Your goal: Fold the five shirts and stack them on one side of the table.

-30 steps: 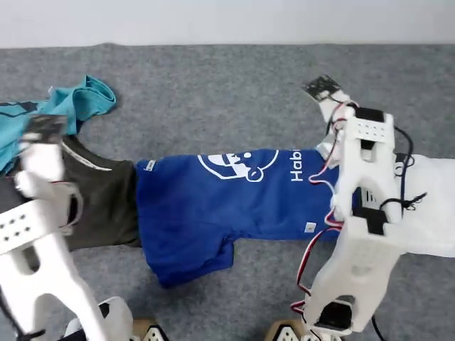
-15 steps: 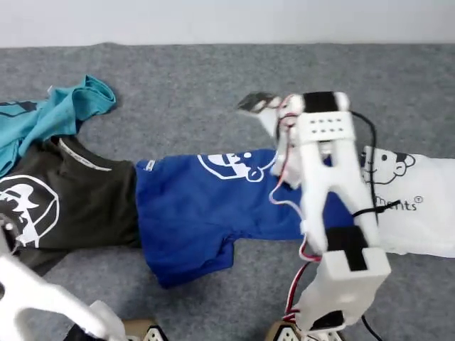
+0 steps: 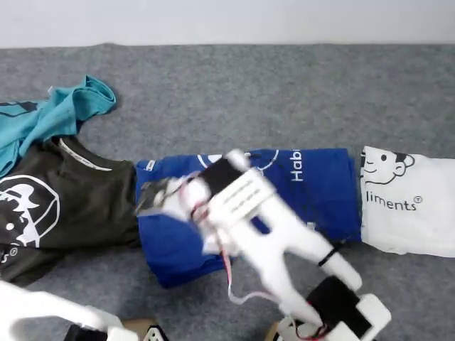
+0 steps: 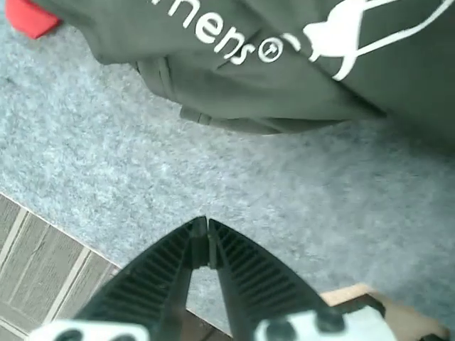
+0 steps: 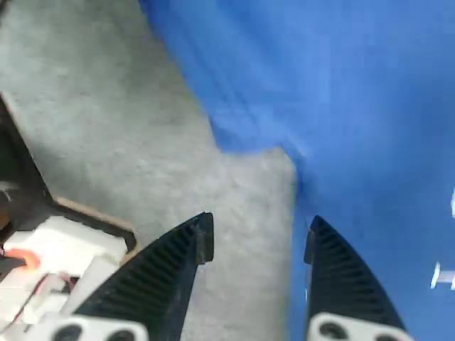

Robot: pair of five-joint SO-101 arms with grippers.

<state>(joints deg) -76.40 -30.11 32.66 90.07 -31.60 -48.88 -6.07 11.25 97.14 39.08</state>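
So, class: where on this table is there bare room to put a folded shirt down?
Free: the grey mat behind the blue shirt and white shirt, beside the teal shirt. Crowded: the middle row, dark shirt to white.

The middle shirt (image 3: 320, 192) lies between the left shirt (image 3: 78, 202) and the right shirt (image 3: 412, 224).

Soft matt cloth blue shirt (image 3: 313, 192) on rough, felt-like mat (image 3: 284, 92); ribbed black plastic fingers (image 5: 341, 277); smooth white plastic arm (image 3: 284, 234).

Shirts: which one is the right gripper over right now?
The blue shirt in the middle, between the dark shirt and the white shirt; the right gripper hangs over its edge.
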